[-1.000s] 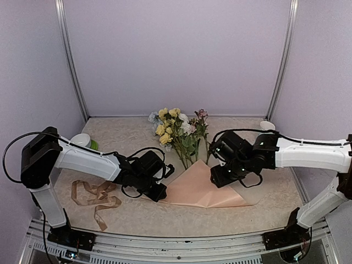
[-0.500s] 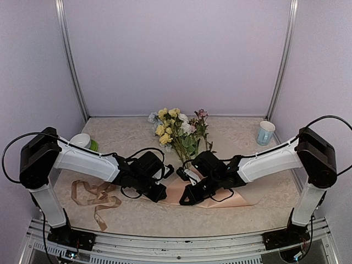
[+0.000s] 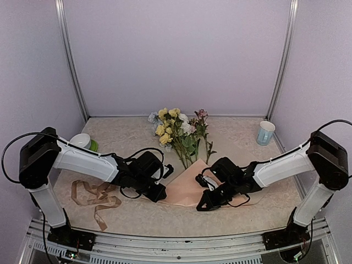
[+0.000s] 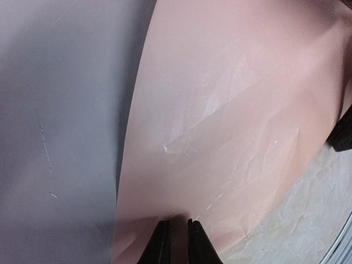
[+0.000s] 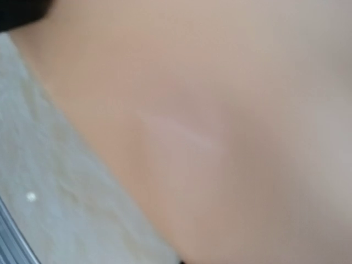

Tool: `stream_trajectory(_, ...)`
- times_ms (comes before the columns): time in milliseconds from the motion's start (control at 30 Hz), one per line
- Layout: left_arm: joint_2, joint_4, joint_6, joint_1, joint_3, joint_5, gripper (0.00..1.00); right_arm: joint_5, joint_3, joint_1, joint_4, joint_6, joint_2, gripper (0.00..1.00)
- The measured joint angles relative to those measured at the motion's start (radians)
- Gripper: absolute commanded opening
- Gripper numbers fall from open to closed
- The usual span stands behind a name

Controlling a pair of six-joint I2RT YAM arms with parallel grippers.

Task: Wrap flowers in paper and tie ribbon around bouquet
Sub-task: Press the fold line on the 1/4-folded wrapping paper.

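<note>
A beige marbled bench (image 3: 126, 137) fills the lower half of the top view, backed by pale lavender walls (image 3: 176, 55) with a metal post (image 3: 71, 60) in the left corner. A pale blue mug (image 3: 265, 132) stands upright at centre right; a white-and-green bowl (image 3: 83, 141) sits at centre left.

Table (image 3: 126, 137): a pale beige top with a marbled pattern, closed by walls at the left, far and right edges.
Paper (image 3: 184, 190): a peach-pink sheet, lying in the middle, closer to the near edge.
Flowers (image 3: 179, 132): they lie just behind the paper, blooms toward the far edge, stems reaching the sheet's far corner.
Ribbon (image 3: 96, 197): tan, in loose loops, toward the near-left corner.
Cup (image 3: 265, 132): pale, upright, near the far-right corner.
Round container (image 3: 83, 142): white and green, at the left edge, partly hidden.
</note>
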State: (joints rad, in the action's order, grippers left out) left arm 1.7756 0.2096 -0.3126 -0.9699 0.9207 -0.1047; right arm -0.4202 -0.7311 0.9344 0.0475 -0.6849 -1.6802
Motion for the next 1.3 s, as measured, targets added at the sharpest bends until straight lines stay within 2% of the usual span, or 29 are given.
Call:
stream_trajectory(400,-0.002,-0.010,0.008,0.006,-0.007,-0.010,0.13,-0.008,0.259,-0.127,0.025,-0.060,0.270,0.00)
stream_trajectory(533,-0.002,-0.014,0.011,0.008,-0.010,-0.015,0.13,0.019,0.319,-0.205,0.136,-0.082,0.402,0.00)
stream_trajectory(733,-0.002,-0.014,0.026,0.010,-0.010,-0.019,0.13,0.139,0.336,-0.283,0.341,-0.113,0.555,0.00)
stream_trajectory(867,-0.002,-0.014,0.030,0.011,-0.010,-0.021,0.13,0.215,0.280,-0.286,0.486,-0.106,0.565,0.00)
stream_trajectory(1033,-0.003,-0.017,0.030,0.011,-0.013,-0.023,0.13,0.256,0.034,-0.232,0.659,-0.024,0.558,0.00)
stream_trajectory(1167,-0.005,-0.026,0.029,0.013,-0.018,-0.026,0.13,0.140,-0.109,-0.093,0.595,0.037,0.549,0.00)
stream_trajectory(1300,-0.005,-0.026,0.029,0.014,-0.018,-0.029,0.13,0.056,-0.148,0.009,0.459,0.071,0.410,0.00)
